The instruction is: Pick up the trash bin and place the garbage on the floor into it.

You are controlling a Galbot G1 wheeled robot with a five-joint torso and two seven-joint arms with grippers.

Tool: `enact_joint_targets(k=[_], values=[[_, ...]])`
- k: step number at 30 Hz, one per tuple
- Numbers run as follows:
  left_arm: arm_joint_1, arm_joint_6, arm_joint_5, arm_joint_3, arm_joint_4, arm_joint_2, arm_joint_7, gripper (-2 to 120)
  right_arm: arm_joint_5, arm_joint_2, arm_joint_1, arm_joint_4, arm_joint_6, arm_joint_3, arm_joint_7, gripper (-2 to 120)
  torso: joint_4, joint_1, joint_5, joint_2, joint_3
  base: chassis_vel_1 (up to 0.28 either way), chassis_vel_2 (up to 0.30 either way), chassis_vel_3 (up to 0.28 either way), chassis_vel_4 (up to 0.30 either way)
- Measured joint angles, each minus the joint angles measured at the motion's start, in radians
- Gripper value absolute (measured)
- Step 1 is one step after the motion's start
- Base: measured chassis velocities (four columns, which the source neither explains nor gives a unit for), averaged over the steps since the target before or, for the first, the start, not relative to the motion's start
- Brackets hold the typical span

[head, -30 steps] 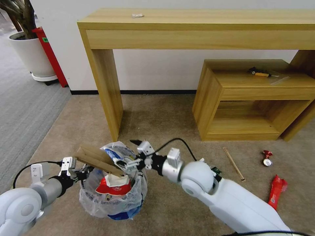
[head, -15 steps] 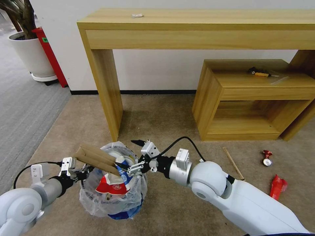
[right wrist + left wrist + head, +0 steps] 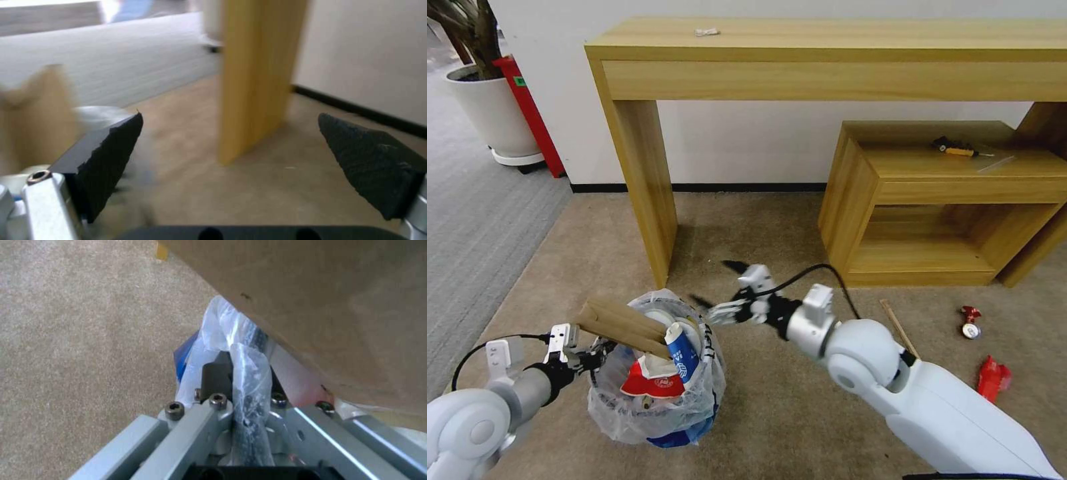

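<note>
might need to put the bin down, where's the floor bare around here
Bare carpet lies between the table leg and the low shelf, beyond the open right gripper. Crowded on the right: stick, can, red wrapper. The left gripper clamps the trash bin.

White wall (image 3: pixel 747 147) behind, black baseboard (image 3: pixel 694 187) along bottom. Beige carpet (image 3: pixel 760 227) underfoot; grey ribbed carpet (image 3: pixel 474 213) to left. Tall wood table (image 3: pixel 827 60) against wall, low wood shelf unit (image 3: pixel 934 200) under right end. Potted plant (image 3: pixel 484 100) in white pot far left, red bin (image 3: pixel 530 113) beside.
</note>
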Motion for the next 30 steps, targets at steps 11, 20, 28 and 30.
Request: enact_joint_targets(k=[11,20,28,30], values=[[0.027,0.0,0.137,-0.01,-0.022,-0.085,0.052,0,-0.108,0.048,-0.292,-0.05,0.044,0.339,0.022,100,-0.0002,0.0,0.0,0.0,0.0,0.0,0.0,0.0,0.0],[0.042,0.0,0.23,-0.008,-0.056,-0.129,0.097,0,-0.154,0.057,-0.476,-0.009,0.082,0.489,-0.011,100,-0.0001,0.0,-0.0001,0.0,0.0,0.0,0.0,0.0,0.0],[0.045,0.0,0.243,-0.006,-0.081,-0.149,0.098,0,-0.184,0.063,-0.538,0.013,0.108,0.538,-0.031,100,-0.0001,0.0,-0.0002,0.0,0.0,-0.124,-0.121,0.14,0.125],[0.048,0.0,0.243,-0.009,-0.089,-0.148,0.098,0,-0.191,0.067,-0.55,0.013,0.116,0.546,-0.037,100,-0.0002,0.0,0.0008,0.0,0.0,-0.204,-0.216,0.233,0.234]])
